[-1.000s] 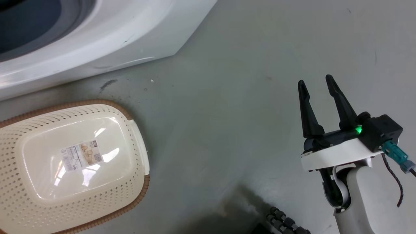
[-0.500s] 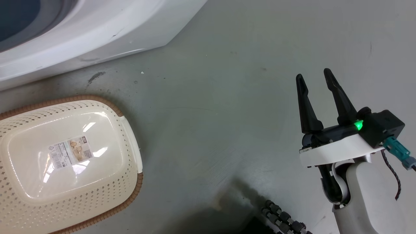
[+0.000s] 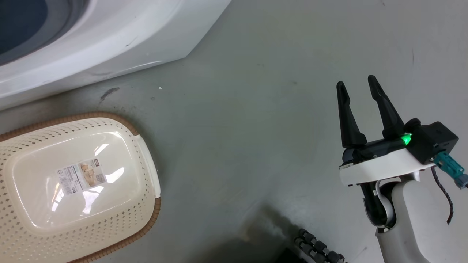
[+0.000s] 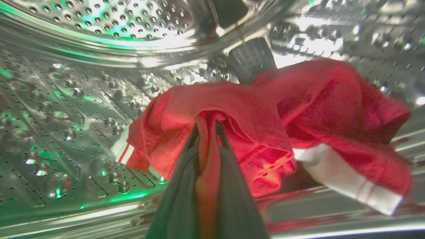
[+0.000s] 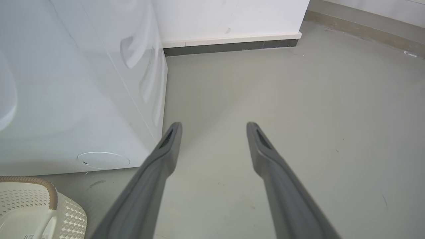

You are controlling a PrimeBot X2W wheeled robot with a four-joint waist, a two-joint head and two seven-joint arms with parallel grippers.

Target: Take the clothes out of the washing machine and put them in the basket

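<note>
Well, the left gripper [image 4: 206,127] is deep inside the washing machine [image 3: 109,44], its two dark fingers pressed together on a fold of the red clothes [image 4: 265,109], with the cloth bunched up between them. The rest of that red, white-trimmed heap lies slumped low in the shiny drum [image 4: 83,99], mostly to the right of the fingers and a little beyond them.

From where I stand the pinch looks made, so I'd call the step in hand the pull-out: the garment is gripped but not yet out of the machine. The basket [image 3: 155,204] sits on the grey floor [image 3: 237,128] just in front of the machine, over on the left, with the small label [image 3: 81,176] showing on its bottom. The right gripper [image 3: 356,81] hangs well off to the right above the floor, fingers spread, holding nothing.

Next, I reckon, the left arm needs to draw straight back out of the drum. It should lift enough that the trailing cloth doesn't drag or snag, then come down over the basket before the fingers part.
</note>
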